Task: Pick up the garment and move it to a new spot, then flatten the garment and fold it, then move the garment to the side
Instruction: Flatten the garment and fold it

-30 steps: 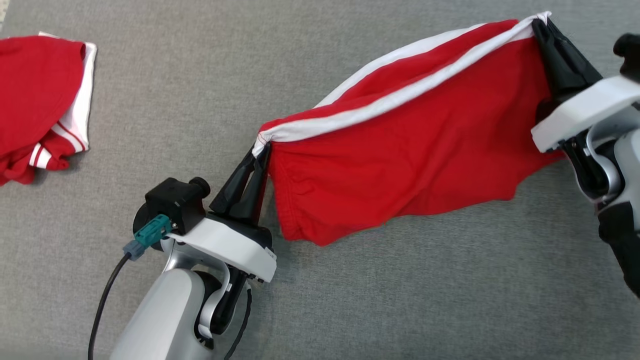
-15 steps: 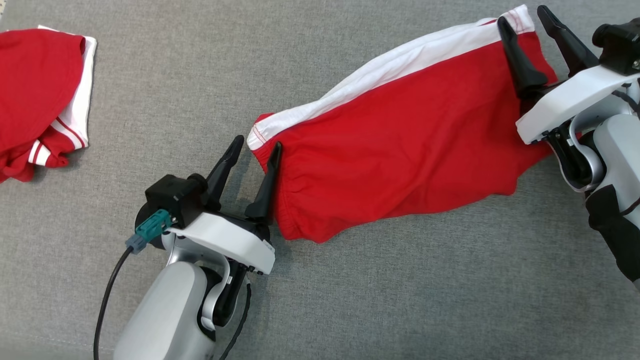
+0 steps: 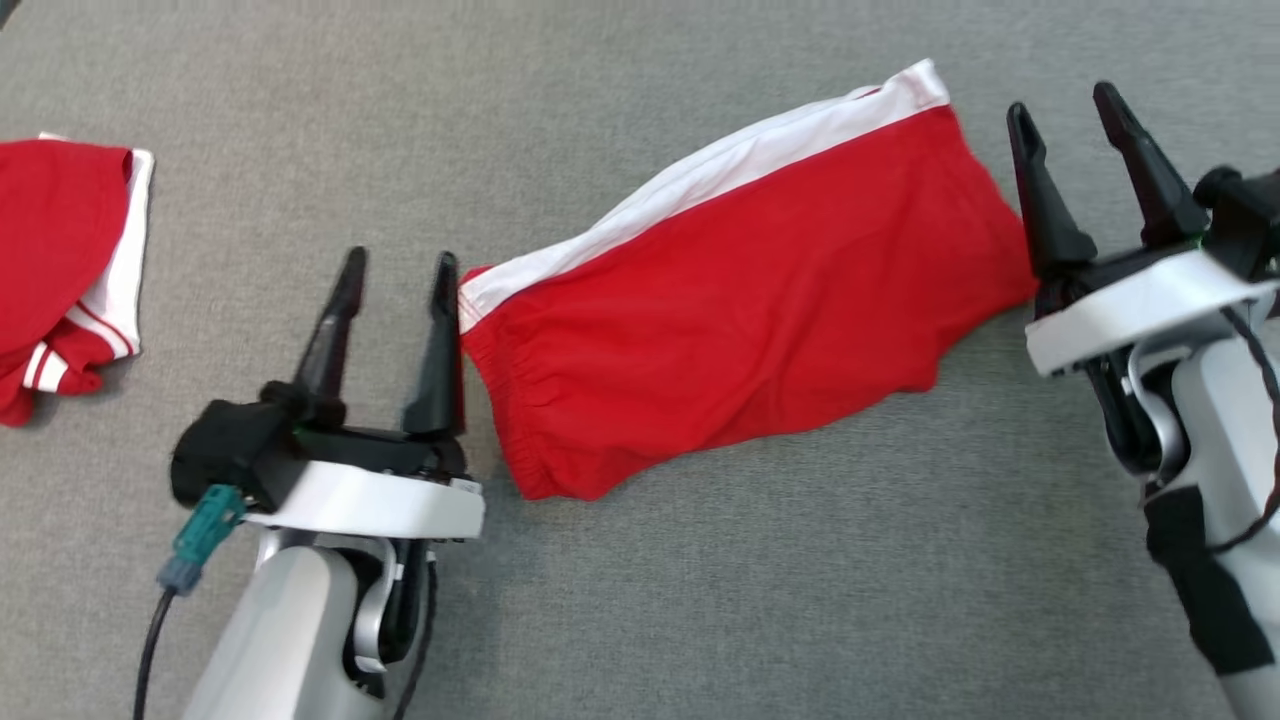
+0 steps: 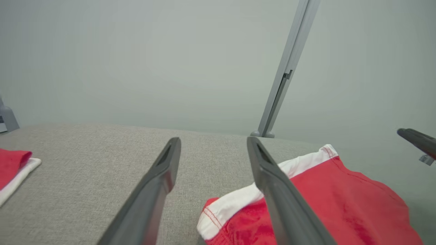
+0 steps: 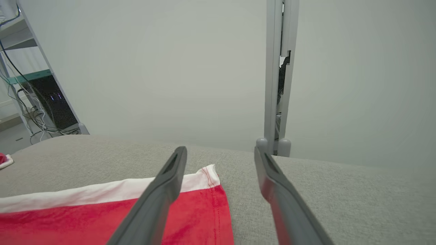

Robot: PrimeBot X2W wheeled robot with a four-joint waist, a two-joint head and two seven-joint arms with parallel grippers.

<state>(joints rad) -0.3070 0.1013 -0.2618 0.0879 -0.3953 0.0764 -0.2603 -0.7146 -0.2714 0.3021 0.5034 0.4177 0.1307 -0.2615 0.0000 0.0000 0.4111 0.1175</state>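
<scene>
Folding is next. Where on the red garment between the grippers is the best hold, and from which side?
Likely the end corners of the white band, left gripper and right gripper each from its own end: the garment lies flat and those corners poke outward.

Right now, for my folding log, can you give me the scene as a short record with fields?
surface: grey fabric top
garment: red garment with a white band, lying spread out on a slant between the hands
left hand: open, empty, beside the garment's left end
right hand: open, empty, just off the garment's right end
other item: second red-and-white garment, bunched at the far left
</scene>
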